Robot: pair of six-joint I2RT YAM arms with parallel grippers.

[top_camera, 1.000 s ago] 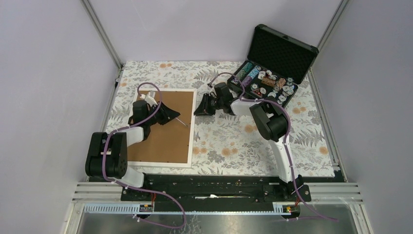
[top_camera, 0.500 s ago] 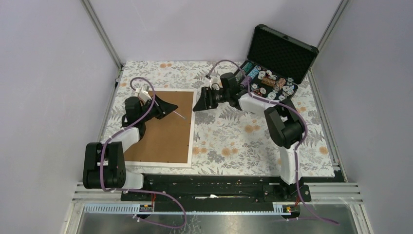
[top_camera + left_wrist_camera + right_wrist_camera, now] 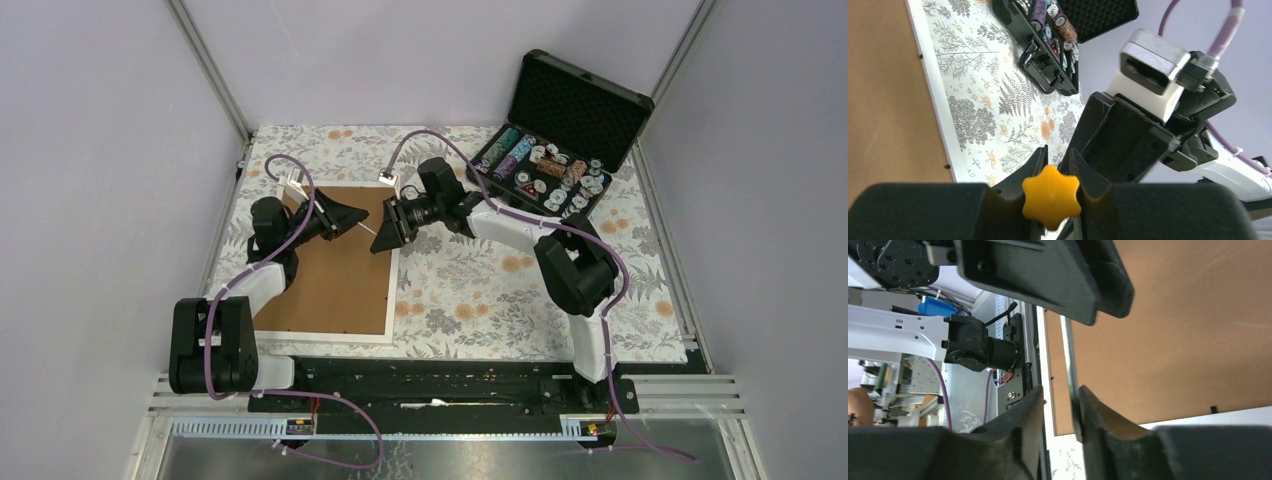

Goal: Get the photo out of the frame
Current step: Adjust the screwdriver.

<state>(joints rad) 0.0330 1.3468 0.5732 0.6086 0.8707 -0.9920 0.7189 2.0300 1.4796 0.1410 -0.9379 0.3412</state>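
Lilac walls are closing in a surface that is wearing a grey-and-orange floral cloth. On its left half the frame is lying flat with its brown fibreboard back turned up and its narrow white border running round the edge. The photo is hiding from me: only that brown back is facing my cameras. Small black tabs are sitting along the inner edge of the border.

Over the far right part of the frame I am holding a slim tool. My left jaws are pinching it. Its yellow star-shaped knob is sitting squeezed between them, and its thin metal shaft is pointing out across the frame's right edge. Whether the tip is touching the frame I cannot tell.

My right jaws are meeting the tool from the other side, almost nose to nose with the left ones. They are standing apart with the shaft passing between them. The shaft is lying against the inner face of one finger, while the other finger is standing clear of it.

My left arm is reaching over the frame's left side. My right arm is stretching leftward across the cloth from the right side of the surface.

Well apart, at the far right corner, a black foam-lined case is standing open with its lid raised. Poker chips are filling its tray.
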